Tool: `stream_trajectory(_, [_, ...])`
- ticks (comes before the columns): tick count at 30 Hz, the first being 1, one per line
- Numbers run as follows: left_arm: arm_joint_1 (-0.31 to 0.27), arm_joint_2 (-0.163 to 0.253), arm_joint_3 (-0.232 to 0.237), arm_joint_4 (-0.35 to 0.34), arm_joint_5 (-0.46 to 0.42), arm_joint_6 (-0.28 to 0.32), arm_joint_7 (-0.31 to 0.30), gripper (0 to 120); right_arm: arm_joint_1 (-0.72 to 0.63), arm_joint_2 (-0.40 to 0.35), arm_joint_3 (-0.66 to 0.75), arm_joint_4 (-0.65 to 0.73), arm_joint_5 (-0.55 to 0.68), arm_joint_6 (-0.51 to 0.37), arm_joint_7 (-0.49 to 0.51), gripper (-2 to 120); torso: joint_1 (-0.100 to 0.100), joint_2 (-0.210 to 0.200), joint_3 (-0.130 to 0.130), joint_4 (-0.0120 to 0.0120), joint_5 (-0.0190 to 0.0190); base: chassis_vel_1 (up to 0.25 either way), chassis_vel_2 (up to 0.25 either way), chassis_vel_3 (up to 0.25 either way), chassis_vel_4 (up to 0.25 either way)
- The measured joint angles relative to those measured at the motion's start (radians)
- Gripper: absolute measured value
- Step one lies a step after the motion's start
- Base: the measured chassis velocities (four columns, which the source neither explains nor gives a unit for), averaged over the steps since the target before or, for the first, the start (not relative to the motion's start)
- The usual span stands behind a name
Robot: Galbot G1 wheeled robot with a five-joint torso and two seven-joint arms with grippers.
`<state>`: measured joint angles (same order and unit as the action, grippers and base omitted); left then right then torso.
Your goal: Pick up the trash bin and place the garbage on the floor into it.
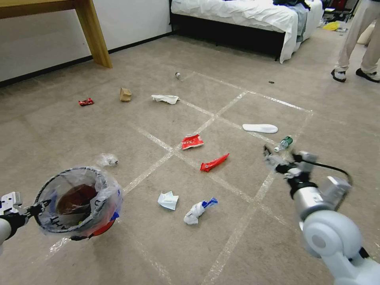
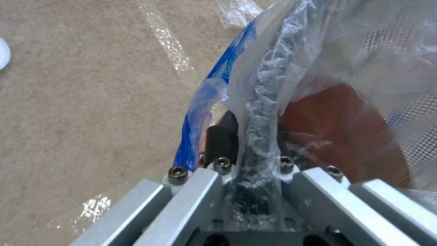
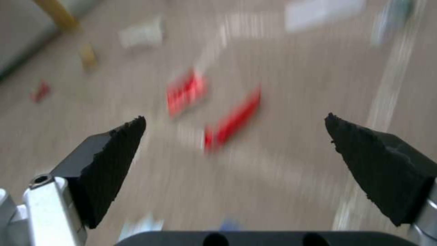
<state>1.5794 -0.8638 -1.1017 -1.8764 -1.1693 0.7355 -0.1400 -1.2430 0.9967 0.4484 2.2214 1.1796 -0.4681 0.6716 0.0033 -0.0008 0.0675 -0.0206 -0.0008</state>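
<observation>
One bin (image 1: pixel 79 202) — left hand (image 1: pixel 33 209)

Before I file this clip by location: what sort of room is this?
Likely a bedroom or mock hotel room: a bed with white bedding, a wooden table leg by the wall, and carpeted floor with taped grid lines.

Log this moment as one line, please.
left gripper: shut on trash bin rim, held up | right gripper: open, empty, above floor | garbage: scattered
</observation>
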Motion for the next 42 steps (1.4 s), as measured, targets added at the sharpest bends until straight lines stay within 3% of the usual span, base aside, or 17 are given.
stream_trajectory(1, [-0.001, 0.005, 0.002, 0.002, 0.000, 0.000, -0.001, 1, 0.062, 0.021, -0.055, -0.039, 0.141, -0.062, 0.111, 100, 0.000, 0.000, 0.000, 0.0000, 0.0007, 0.000, 0.000, 0.000, 0.000])
stream_trajectory(2, [0.003, 0.005, -0.001, 0.002, 0.001, 0.000, -0.002, 1, 0.096, 0.036, -0.093, -0.072, 0.196, -0.085, 0.155, 100, 0.000, 0.000, 0.000, 0.0000, 0.0008, 0.000, 0.000, 0.000, 0.000])
stream_trajectory(7, [0.028, -0.010, -0.025, -0.002, 0.004, 0.000, -0.006, 1, 0.193, 0.131, -0.260, -0.247, 0.279, -0.130, 0.239, 100, 0.000, 0.000, 0.000, 0.0004, 0.0007, 0.000, 0.000, 0.000, 0.000])
stream_trajectory(12, [0.058, -0.035, -0.051, -0.011, 0.013, 0.000, -0.006, 1, 0.267, 0.244, -0.394, -0.457, 0.245, -0.131, 0.238, 100, 0.000, 0.000, 0.000, 0.0004, 0.0004, 0.000, 0.000, 0.000, 0.000])
stream_trajectory(19, [0.083, -0.060, -0.074, -0.022, 0.026, 0.000, -0.006, 1, 0.318, 0.316, -0.444, -0.644, 0.209, -0.116, 0.206, 100, 0.000, 0.000, 0.000, 0.0004, 0.0004, 0.000, 0.000, 0.000, 0.000])
stream_trajectory(42, [0.105, -0.092, -0.089, -0.061, 0.029, 0.000, -0.018, 1, 0.429, 0.397, -0.500, -0.900, 0.142, -0.086, 0.096, 100, 0.000, 0.000, 0.000, 0.0003, 0.0006, 0.000, 0.000, 0.000, 0.000])
